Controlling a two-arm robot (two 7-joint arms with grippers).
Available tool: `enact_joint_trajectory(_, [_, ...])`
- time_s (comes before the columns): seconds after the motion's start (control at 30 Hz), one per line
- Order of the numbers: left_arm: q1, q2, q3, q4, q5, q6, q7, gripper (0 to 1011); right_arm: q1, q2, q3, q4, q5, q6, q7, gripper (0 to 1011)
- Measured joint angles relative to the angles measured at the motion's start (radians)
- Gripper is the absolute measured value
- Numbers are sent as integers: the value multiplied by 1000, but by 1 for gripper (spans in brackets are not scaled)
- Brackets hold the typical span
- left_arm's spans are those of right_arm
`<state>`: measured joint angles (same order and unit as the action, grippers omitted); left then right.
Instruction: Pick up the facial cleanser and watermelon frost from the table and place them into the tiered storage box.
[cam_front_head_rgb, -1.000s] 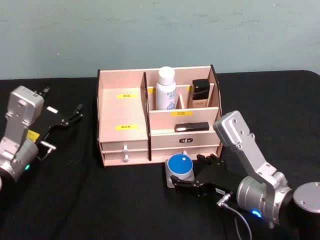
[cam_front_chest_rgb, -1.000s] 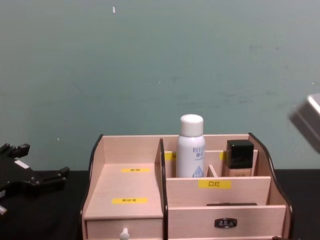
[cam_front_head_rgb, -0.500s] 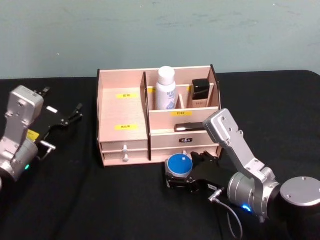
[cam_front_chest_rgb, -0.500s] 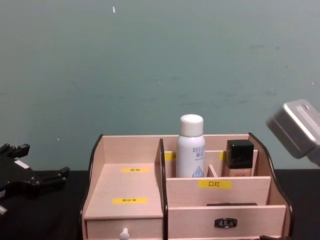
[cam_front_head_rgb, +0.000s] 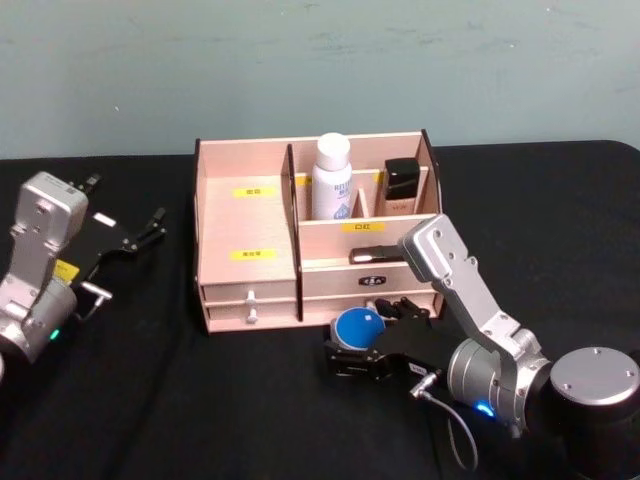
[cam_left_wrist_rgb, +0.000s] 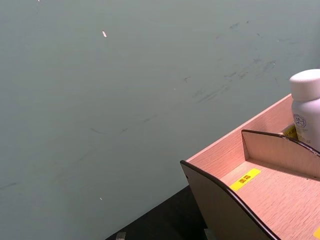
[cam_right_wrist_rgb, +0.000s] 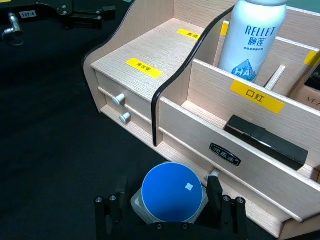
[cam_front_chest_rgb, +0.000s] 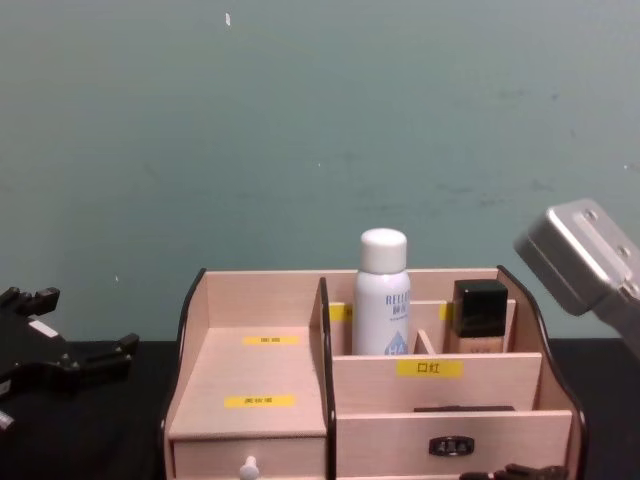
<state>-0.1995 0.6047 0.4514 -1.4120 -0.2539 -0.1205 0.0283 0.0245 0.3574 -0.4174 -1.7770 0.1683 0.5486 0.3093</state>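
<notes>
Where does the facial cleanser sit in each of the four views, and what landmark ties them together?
Head view: facial cleanser upright in a rear compartment of the tiered storage box, near the middle.
Chest view: centre, rising above the back wall.
Left wrist view: right edge, cap and shoulder.
Right wrist view: top, right of centre.
Shared landmark: the dark-edged divider beside it.

Your silver right arm reaches forward and down with a bent elbow. It holds its black right gripper low, with the fingers spread apart. Your silver left arm sits parked far to the left, and its black left gripper points forward with the jaws parted.
</notes>
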Motion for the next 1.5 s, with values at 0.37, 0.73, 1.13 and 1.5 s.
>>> enact_joint_trajectory(0.37, [0,0,0,0,0,0,0,1010,2,-1,-1,1,-7,-1,2,1002])
enact_joint_trajectory(0.73, [0,0,0,0,0,0,0,1010,-5,-11,9,5,-22,3,11,1002])
enact_joint_trajectory(1.13, [0,0,0,0,0,0,0,1010,-5,-12,9,6,-25,6,12,1003])
enact_joint_trajectory(1.5, [0,0,0,0,0,0,0,1010,-6,-11,9,6,-23,5,12,787])
